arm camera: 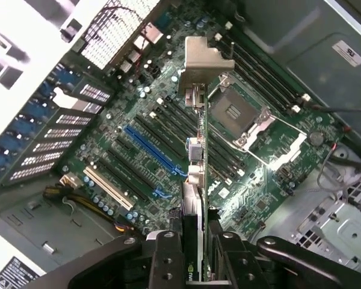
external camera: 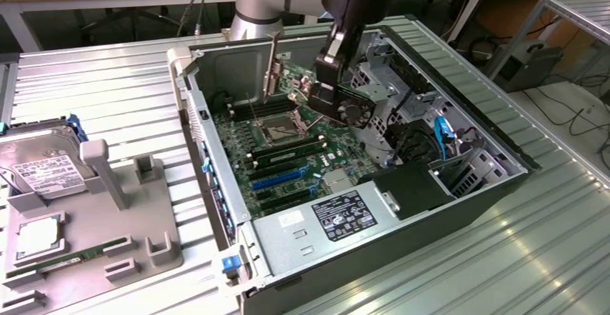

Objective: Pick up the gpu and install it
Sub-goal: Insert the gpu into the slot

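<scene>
The black two-fingered gripper is clenched on the thin black gpu. The card hangs edge-on from its jaws, silver metal bracket foremost, above the green motherboard inside the open grey computer case.

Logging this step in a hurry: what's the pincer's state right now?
Pincer: shut on the gpu, above the motherboard.

Black gpu, silver bracket, hangs tilted above the motherboard
</scene>
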Tool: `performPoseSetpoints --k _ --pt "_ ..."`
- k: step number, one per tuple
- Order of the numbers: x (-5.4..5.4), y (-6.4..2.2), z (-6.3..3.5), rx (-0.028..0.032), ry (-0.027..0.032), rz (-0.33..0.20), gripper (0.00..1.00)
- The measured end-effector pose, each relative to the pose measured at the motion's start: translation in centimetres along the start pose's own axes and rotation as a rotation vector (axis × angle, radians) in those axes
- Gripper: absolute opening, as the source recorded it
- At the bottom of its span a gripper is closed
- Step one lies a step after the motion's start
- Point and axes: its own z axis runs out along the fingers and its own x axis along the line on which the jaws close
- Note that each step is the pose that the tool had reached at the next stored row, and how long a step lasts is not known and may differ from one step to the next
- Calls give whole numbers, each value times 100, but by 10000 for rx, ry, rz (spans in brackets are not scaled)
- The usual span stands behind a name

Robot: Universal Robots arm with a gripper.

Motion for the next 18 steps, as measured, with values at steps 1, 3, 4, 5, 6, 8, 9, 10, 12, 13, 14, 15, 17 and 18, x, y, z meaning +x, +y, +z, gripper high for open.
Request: performPoseSetpoints --k 1,3,4,5,6,8,9,10,12,13,14,15,17,18 --pt "0 0 2 3 0 -211 26" --pt "0 0 7 7 -1 -577 26" --pt "0 0 9 10 0 -757 26" --pt "0 0 11 12 -1 -931 26" --pt "0 0 13 13 -1 -1116 26" --pt "0 0 18 19 -1 -1515 26" --pt "0 0 20 21 -2 -1720 26" --pt "0 0 22 23 -3 -1913 26" --pt "0 0 26 28 -3 -2288 26" --pt "0 0 29 31 -3 -2550 26" --pt "0 0 31 33 -4 -2751 26" --pt "0 0 32 36 -4 -2942 26" --pt "0 0 36 42 -4 -3449 26" --pt "0 0 38 45 -5 -3715 26"
